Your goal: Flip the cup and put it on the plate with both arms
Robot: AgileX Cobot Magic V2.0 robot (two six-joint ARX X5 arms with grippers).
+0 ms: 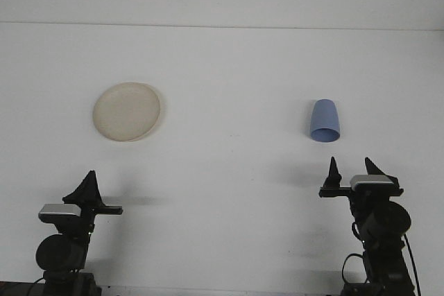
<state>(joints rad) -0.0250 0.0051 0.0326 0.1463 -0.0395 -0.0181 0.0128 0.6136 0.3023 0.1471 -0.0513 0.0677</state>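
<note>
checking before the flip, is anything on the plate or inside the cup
The plate looks bare. The cup lies on its side on the table, so its inside is only partly in view; nothing sits on top of it.

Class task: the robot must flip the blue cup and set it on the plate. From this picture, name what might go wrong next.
1. The blue cup lies on its side and is tapered, so the right gripper, jaws open just short of it, may slip or roll it away.
2. The plate lies far across the table on the left gripper's side, so a handover is likely needed, and the cup might drop then.
</note>
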